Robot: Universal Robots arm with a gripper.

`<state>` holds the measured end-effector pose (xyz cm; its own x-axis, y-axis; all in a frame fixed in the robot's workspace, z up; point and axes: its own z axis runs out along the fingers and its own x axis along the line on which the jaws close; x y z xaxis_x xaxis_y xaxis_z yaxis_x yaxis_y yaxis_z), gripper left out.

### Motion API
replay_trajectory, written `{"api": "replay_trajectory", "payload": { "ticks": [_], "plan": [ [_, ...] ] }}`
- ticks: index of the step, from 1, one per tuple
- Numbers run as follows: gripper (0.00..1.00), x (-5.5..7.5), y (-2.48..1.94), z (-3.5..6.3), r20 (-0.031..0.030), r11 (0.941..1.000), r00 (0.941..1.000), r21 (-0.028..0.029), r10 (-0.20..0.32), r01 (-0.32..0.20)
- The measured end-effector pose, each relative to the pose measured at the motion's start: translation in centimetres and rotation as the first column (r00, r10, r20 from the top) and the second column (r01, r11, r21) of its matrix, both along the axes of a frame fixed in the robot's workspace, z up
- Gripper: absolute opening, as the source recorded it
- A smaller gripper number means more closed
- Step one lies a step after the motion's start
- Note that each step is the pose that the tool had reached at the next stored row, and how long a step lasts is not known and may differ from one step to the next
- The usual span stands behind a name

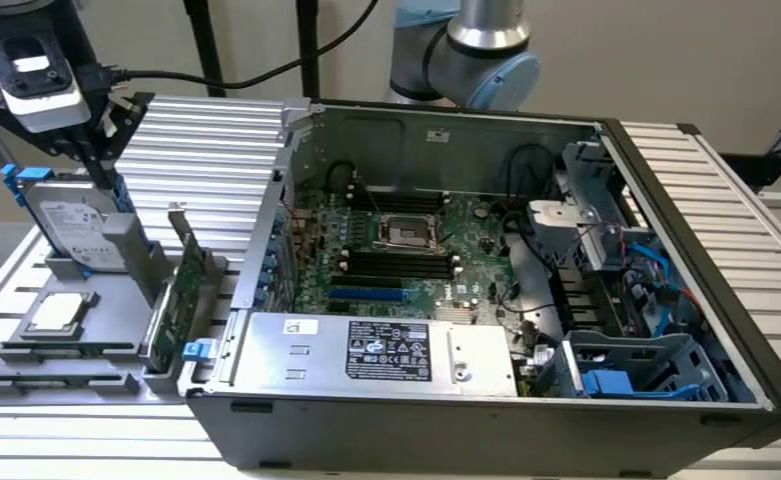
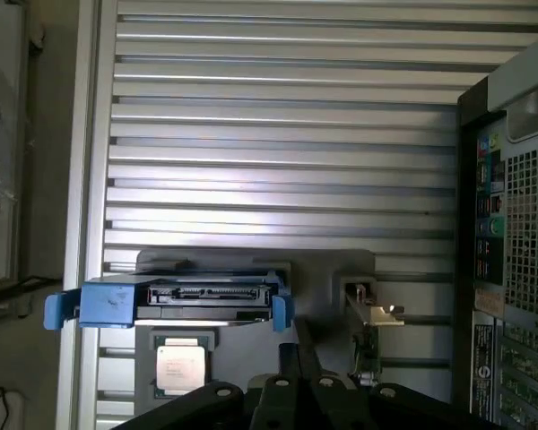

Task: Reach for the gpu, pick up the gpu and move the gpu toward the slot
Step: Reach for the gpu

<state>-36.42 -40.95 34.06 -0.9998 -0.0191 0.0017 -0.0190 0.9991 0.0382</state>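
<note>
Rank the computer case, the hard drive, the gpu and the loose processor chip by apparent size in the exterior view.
1. computer case, by far the largest.
2. hard drive and gpu: they look alike, and the gpu is seen nearly edge-on, so unranked.
3. processor chip, smallest.

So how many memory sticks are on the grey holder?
2. Both stand on edge at the end of the holder nearest the exterior camera: one stick just in front of the chip, the second stick by the edge. More may be hidden.
</note>
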Motion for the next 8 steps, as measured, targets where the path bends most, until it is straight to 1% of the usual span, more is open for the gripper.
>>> {"api": "replay_trajectory", "payload": {
  "ticks": [4,8],
  "plan": [
    [0.11,1.0,-0.87,0.0,-0.0033,1.0,1.0,0.0001,0.0,0.0],
    [0.11,2.2,-2.0,0.0,-0.0059,1.0,1.0,-0.0003,0.0,0.0]
  ]
}}
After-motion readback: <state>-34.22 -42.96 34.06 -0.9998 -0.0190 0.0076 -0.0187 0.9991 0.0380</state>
